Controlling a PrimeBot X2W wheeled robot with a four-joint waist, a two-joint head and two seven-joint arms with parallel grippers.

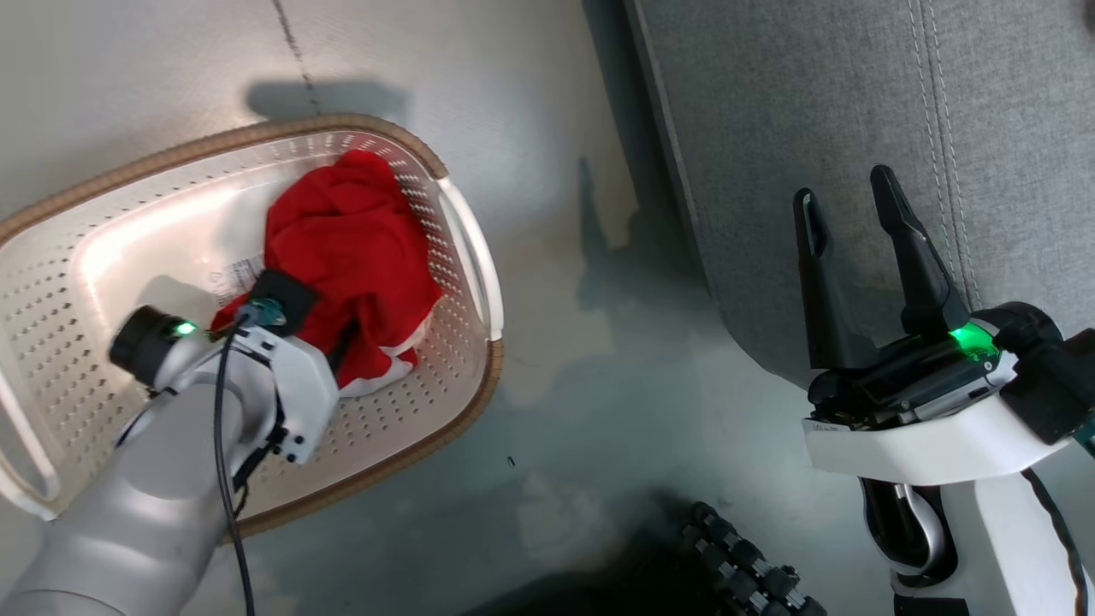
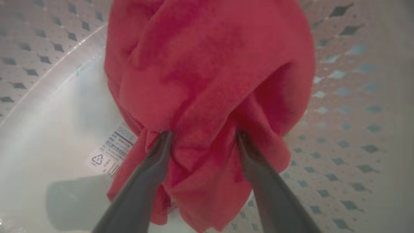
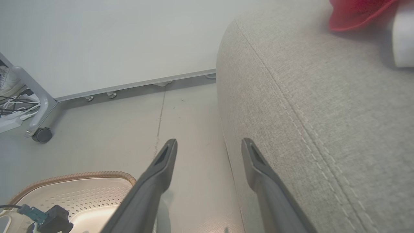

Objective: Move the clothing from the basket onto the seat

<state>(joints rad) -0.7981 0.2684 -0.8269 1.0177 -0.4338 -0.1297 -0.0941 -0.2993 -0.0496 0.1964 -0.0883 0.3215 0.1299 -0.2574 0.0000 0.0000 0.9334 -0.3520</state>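
Left gripper point(image 2: 203, 134), fingers spread wide, sunk into red clothing point(image 2: 207, 64).
Clothing bundled inside basket point(image 1: 214, 142) on floor point(image 1: 565, 402); right gripper point(image 1: 844, 188), fingers parted, empty, over edge of grey seat point(image 1: 770, 103); another red garment point(image 3: 355, 14) on seat.

Clothing point(image 1: 355, 248) lies in the basket point(image 1: 445, 359), toward its right end; the basket stands on the floor point(image 1: 565, 402), left of the seat point(image 1: 770, 111) and apart from it.
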